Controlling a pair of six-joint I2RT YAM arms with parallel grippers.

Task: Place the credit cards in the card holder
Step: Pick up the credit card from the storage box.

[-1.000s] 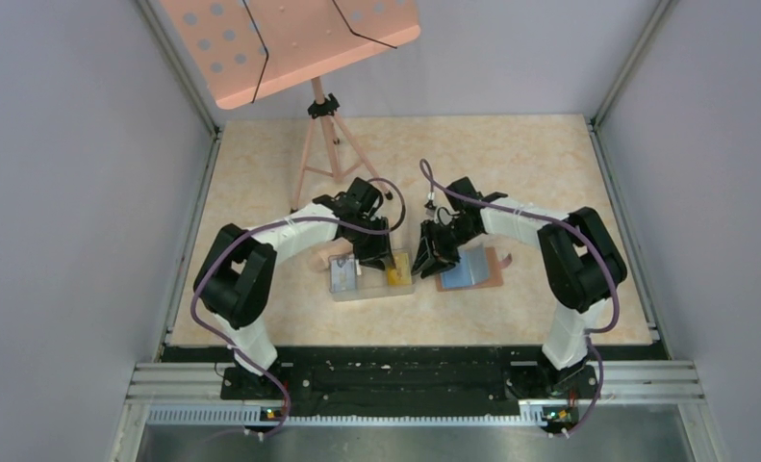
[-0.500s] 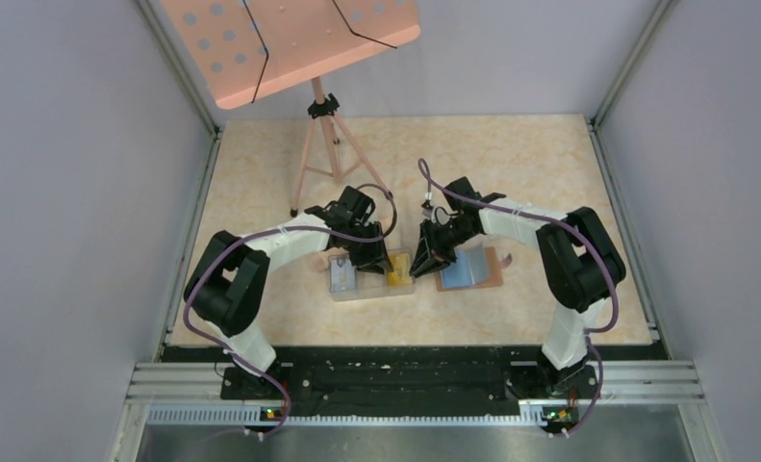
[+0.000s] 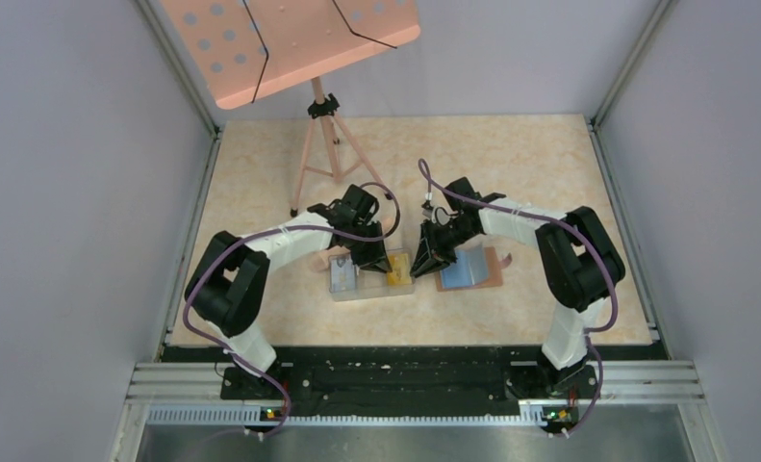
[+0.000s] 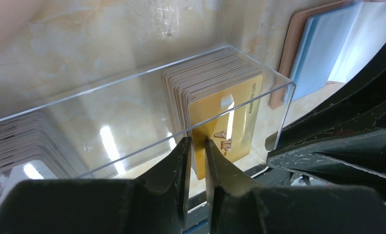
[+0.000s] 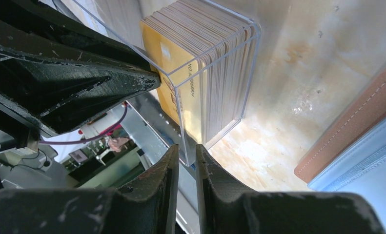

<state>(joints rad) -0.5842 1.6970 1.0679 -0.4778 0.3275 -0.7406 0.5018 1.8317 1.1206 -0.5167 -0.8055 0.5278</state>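
1. On the tabletop (image 3: 549, 173), a clear box (image 3: 371, 292) sits at the centre, holding two stacks of credit cards (image 3: 398, 270) side by side.
2. The card holder (image 3: 472, 271) lies just right of the box.
3. A tripod stand (image 3: 320, 144) stands behind, to the left.

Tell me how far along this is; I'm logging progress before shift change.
Done: nothing visible; the card holder shows no card. In hand: the left tool is still closing on the front gold card while the right tool grips the clear box wall. Left: the gold stack and grey stack sit boxed.
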